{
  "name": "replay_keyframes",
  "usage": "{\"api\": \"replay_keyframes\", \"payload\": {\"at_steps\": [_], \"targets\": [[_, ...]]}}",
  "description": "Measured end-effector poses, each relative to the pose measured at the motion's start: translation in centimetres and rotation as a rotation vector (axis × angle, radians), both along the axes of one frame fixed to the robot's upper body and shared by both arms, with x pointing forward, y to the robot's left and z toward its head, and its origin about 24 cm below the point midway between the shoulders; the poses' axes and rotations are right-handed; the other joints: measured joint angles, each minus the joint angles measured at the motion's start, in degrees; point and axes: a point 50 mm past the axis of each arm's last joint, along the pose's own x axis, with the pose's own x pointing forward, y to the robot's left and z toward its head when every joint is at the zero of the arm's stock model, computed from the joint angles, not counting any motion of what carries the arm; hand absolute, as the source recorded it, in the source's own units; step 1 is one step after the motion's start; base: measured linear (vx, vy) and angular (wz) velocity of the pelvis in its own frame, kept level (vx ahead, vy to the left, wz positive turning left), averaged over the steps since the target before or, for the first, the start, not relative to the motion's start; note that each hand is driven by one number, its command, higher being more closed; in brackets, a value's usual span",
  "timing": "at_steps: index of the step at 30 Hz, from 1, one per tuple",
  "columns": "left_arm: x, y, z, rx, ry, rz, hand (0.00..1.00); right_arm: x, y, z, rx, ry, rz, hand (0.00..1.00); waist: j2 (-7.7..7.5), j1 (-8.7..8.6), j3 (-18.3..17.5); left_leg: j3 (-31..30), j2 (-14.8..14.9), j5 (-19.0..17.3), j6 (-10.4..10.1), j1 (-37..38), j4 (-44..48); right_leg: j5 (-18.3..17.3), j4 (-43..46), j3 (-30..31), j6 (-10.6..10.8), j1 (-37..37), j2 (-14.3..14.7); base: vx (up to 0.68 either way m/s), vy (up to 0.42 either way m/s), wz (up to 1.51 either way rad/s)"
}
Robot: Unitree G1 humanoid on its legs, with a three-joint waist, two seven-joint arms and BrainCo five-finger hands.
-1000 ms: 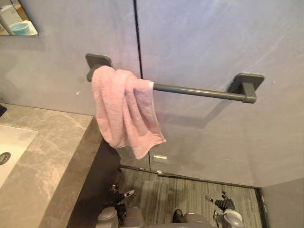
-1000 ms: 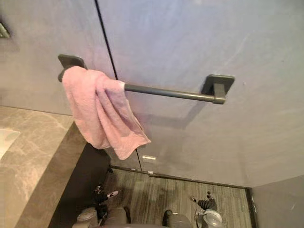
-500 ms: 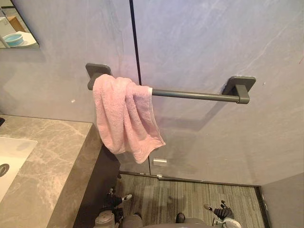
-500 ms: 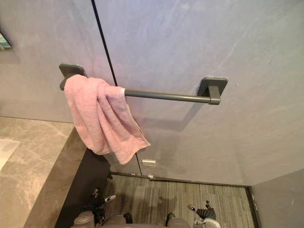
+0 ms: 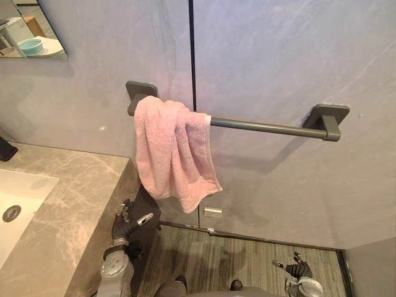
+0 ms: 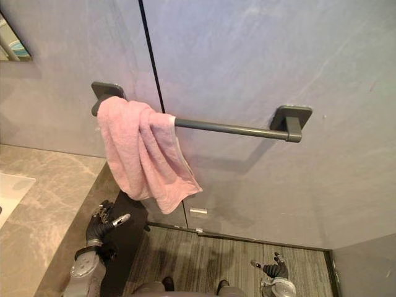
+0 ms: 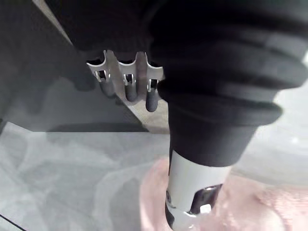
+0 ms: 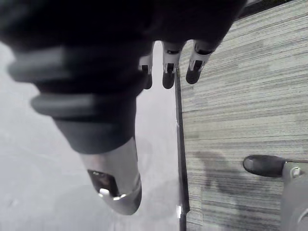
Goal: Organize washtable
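The left hand (image 5: 125, 224) hangs beside the stone counter's (image 5: 68, 198) end, its fingers (image 7: 127, 89) spread loose and straight, holding nothing. Just above those fingertips dangles the lower corner of the pink towel (image 5: 170, 151), apart from them. The towel is bunched in folds over the near end of the dark rail (image 5: 266, 128), which runs bare along the wall, up and away from the fingers. Far below and across from the towel, the right hand (image 5: 299, 270) hangs over the striped floor (image 5: 247, 260), fingers relaxed and empty too.

To me this looks like the start of tidying the towel. The left hand would need to rise to that hanging corner and close on the cloth, and the right hand would have to climb a long way to help spread it along the rail.
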Motion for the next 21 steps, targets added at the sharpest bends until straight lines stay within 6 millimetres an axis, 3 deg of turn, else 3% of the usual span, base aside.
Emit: {"api": "replay_keyframes", "payload": {"at_steps": [9, 14, 21], "targets": [[2.0, 0.4, 4.3, 0.059, -0.204, -0.069, 0.00, 0.2, -0.7, 0.2, -0.023, 0.010, 0.071, 0.00, 0.65, -0.33, -0.88, -0.26, -0.27, 0.00, 0.01, 0.89, -1.14, 0.14, -0.84, 0.16, -0.14, 0.68, 0.00, 0.00, 0.000, 0.00], [2.4, 0.8, 5.3, 0.091, -0.235, -0.093, 0.00, 0.2, -0.8, 0.3, -0.029, 0.014, 0.080, 0.00, 0.60, -1.50, -0.92, -0.30, -0.33, 0.00, 0.01, 1.10, -1.30, 0.43, -1.48, 0.28, -0.53, 1.03, 0.05, 0.00, 0.000, 0.00], [3.4, 1.5, 6.5, 0.143, -0.266, -0.115, 0.00, 0.2, -0.9, 0.3, -0.028, 0.021, 0.124, 0.00, 0.78, -1.76, -1.22, -0.14, -0.42, -0.01, 0.02, 1.77, -1.58, 1.00, -2.29, 0.82, -0.37, 1.58, 0.05, -0.03, -0.005, -0.04]]}}
